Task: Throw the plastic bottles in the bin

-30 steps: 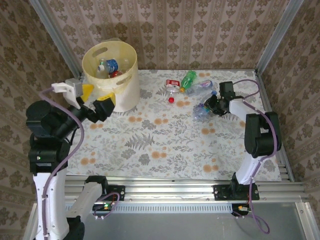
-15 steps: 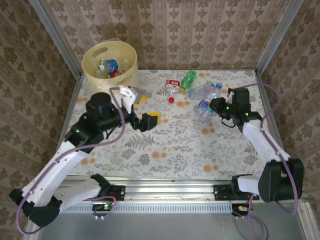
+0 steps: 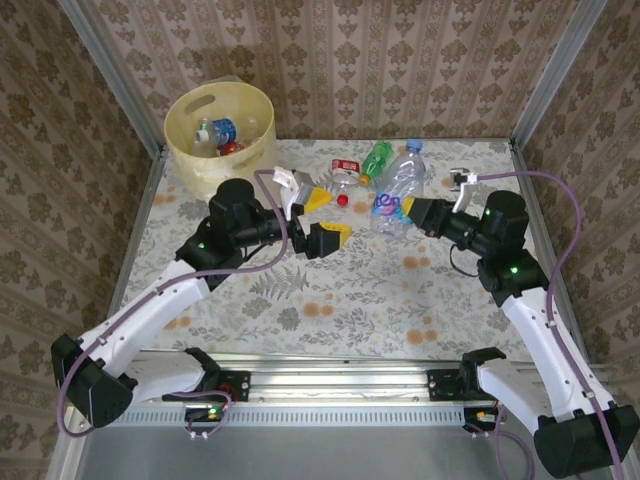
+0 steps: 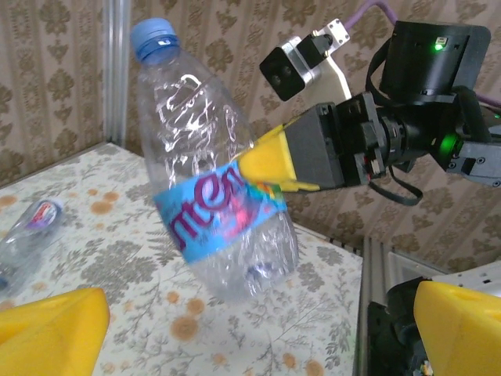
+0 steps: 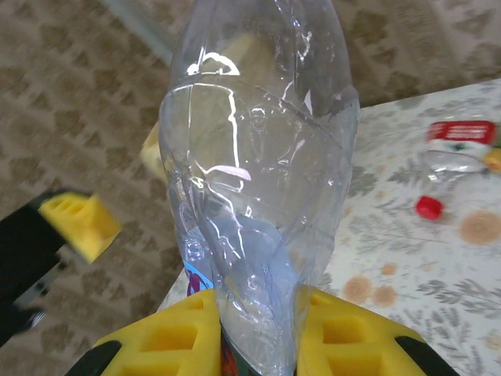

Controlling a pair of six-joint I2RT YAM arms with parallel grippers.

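From above, the right gripper (image 3: 408, 212) clamps a clear blue-labelled bottle (image 3: 393, 188) off the table (image 3: 300, 290), just right of centre; the left gripper (image 3: 328, 215) gapes wide near it, and the bin (image 3: 200, 168) stands at the far-left corner. On the left wrist view, a yellow finger (image 4: 270, 160) presses the bottle's label. On the right wrist view, the bottle rises between both pads (image 5: 168, 338)

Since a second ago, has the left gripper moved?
Yes. In the top view the left gripper has swung right, away from the bin.

The clear bottle (image 4: 205, 133) wears a blue label (image 4: 223, 207) with big pink letters, roughly "nten"; the rest curves away. Other bottles' labels are too small to read.
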